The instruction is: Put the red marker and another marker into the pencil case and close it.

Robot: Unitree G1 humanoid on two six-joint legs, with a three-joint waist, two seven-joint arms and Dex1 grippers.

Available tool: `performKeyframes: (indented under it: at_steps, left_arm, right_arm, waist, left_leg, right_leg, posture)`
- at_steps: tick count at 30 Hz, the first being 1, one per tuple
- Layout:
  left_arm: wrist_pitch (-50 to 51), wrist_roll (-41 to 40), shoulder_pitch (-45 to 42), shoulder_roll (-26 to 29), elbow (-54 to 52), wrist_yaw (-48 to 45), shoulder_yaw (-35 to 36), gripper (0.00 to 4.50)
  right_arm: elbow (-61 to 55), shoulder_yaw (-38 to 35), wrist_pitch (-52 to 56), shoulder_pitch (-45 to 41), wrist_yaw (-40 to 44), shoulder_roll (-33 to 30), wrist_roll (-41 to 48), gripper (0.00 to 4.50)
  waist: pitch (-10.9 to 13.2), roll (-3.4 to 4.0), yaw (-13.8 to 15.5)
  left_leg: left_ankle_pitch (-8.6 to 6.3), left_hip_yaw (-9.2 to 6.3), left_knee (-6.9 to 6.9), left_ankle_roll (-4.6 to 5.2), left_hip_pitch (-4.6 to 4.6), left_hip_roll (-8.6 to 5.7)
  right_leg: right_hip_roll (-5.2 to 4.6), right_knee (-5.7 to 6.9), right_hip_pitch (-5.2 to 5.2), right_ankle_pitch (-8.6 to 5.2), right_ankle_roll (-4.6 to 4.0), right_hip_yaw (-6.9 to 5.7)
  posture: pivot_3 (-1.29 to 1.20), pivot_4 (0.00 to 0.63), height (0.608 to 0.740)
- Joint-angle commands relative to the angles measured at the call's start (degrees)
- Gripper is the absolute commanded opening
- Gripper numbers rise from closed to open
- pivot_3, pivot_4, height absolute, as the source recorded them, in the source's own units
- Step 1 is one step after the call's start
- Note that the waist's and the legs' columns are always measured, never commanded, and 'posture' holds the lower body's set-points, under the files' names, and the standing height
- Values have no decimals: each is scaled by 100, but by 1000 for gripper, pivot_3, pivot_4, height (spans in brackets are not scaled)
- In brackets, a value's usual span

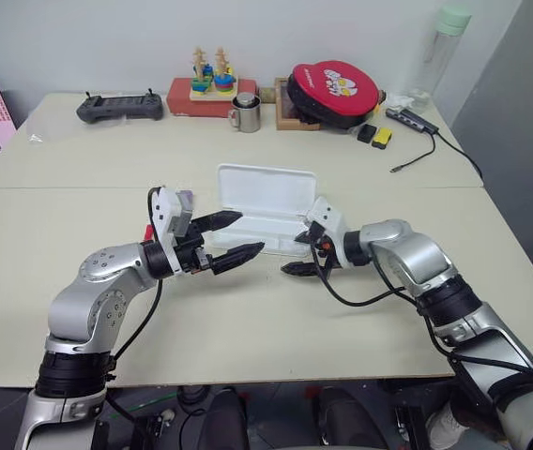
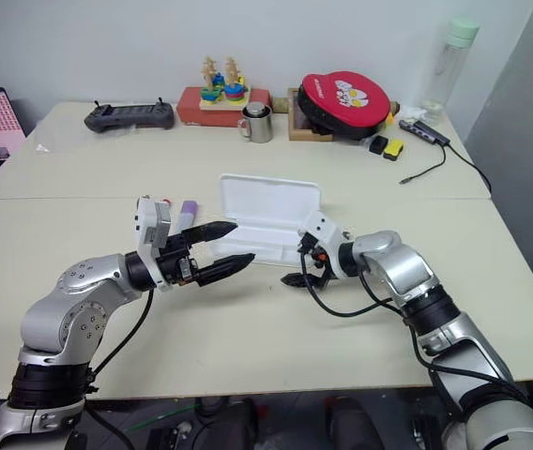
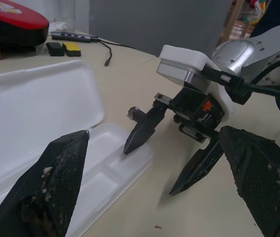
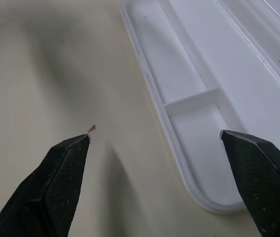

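Facing each other over the desk (image 1: 276,309), the two end effectors are hanging spread and holding nothing: the left end effector (image 1: 234,238) is pointing level toward the right one, its upper finger reaching over the near-left corner of the pencil case (image 1: 262,208); the right end effector (image 1: 298,253) is tilting down toward the left, straddling the case's near-right corner. One case is lying open, lid back, tray empty. One purple-capped marker (image 2: 188,211) is showing just behind the left wrist, beside a bit of red (image 1: 149,232) I cannot make out. Bare desk is stretching in front toward the near edge; both elbows are bending outward.
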Motion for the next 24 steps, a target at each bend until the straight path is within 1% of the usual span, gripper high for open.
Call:
performKeyframes:
  at_steps: [1, 3, 4, 6, 9, 10, 11, 18, 19, 20, 21, 22, 24]
  left_arm:
    - [-31, -44, -78, 68, -196, 95, 126, 4500]
    - [-20, -55, -60, 88, -207, 125, 150, 4500]
    - [-16, -66, -51, 96, -216, 135, 158, 4500]
    - [9, -87, -35, 111, -239, 160, 164, 4500]
    - [23, -88, -24, 140, -246, 169, 172, 4500]
    - [20, -74, -24, 154, -234, 180, 181, 4500]
    - [17, -64, -25, 163, -225, 190, 186, 4500]
    - [-3, -28, -92, 148, -167, 273, 124, 4500]
    - [-5, -27, -92, 150, -167, 274, 118, 4500]
    - [2, -40, -82, 164, -174, 266, 132, 4500]
    - [9, -51, -76, 175, -179, 261, 143, 4500]
    - [14, -60, -56, 187, -185, 254, 159, 4500]
    - [16, -66, -36, 198, -190, 249, 172, 4500]
  right_arm:
    - [239, 98, -144, -218, 175, 149, -209, 4454]
    - [364, 167, -184, -239, 195, 220, -350, 4095]
    - [404, 170, -193, -242, 205, 250, -391, 3993]
    - [517, 162, -273, -253, 195, 300, -497, 3516]
    - [614, 105, -390, -263, 197, 367, -578, 2937]
    - [648, 90, -406, -272, 196, 381, -596, 2581]
    - [675, 78, -416, -278, 197, 392, -615, 2420]
    - [739, 7, -544, -275, 289, 422, -711, 852]
    - [753, 0, -552, -278, 286, 429, -720, 687]
    - [759, -4, -574, -274, 304, 432, -728, 347]
    - [762, -7, -590, -271, 323, 434, -734, 119]
    - [763, -19, -613, -263, 329, 442, -742, 22]
    - [770, -41, -641, -253, 337, 456, -761, 22]
  waist:
    - [0, 0, 0]
    - [0, 0, -4]
    - [0, 0, -6]
    - [0, 0, -5]
    - [0, 0, -8]
    - [0, 0, -8]
    - [0, 0, -11]
    - [0, 0, -14]
    - [0, 0, -15]
    - [0, 0, -15]
    - [0, 0, -15]
    - [0, 0, -16]
    - [0, 0, -20]
  left_leg:
    - [0, 0, 1, 0, 0, 0]
    - [1, -1, 3, 0, 1, 1]
    - [1, -2, 3, 0, 2, 1]
    - [1, -3, 4, 0, 2, 1]
    - [1, -2, 4, 0, 2, 1]
    - [1, -3, 4, 0, 2, 1]
    - [1, -3, 4, 0, 2, 1]
    - [1, -3, 3, 0, 1, 1]
    - [1, -3, 3, 0, 1, 1]
    - [1, -3, 3, 0, 1, 1]
    - [1, -3, 2, 0, 1, 1]
    - [1, -3, 2, 0, 1, 1]
    - [1, -3, 2, 0, 1, 1]
  right_leg:
    - [0, 0, 0, 1, 2, 0]
    - [1, 1, 1, 2, 6, 0]
    - [1, 2, 0, 1, 8, 0]
    - [1, 3, 0, 2, 8, 0]
    - [1, 2, 1, 2, 8, 0]
    - [1, 2, 1, 2, 8, 0]
    - [2, 2, 1, 2, 7, -1]
    - [1, 1, 1, 2, 7, 0]
    - [1, 1, 1, 2, 7, 0]
    - [2, 1, 0, 2, 7, 0]
    - [2, 1, 0, 2, 6, -1]
    - [2, 1, 0, 2, 6, -1]
    - [2, 1, 1, 2, 6, 0]
  posture:
    - [0, 150, 740]
    - [0, 150, 740]
    - [0, 150, 740]
    - [0, 150, 740]
    - [0, 150, 740]
    - [0, 150, 740]
    - [0, 150, 740]
    - [0, 150, 740]
    - [0, 150, 740]
    - [0, 150, 740]
    - [0, 150, 740]
    - [0, 150, 740]
    - [0, 150, 740]
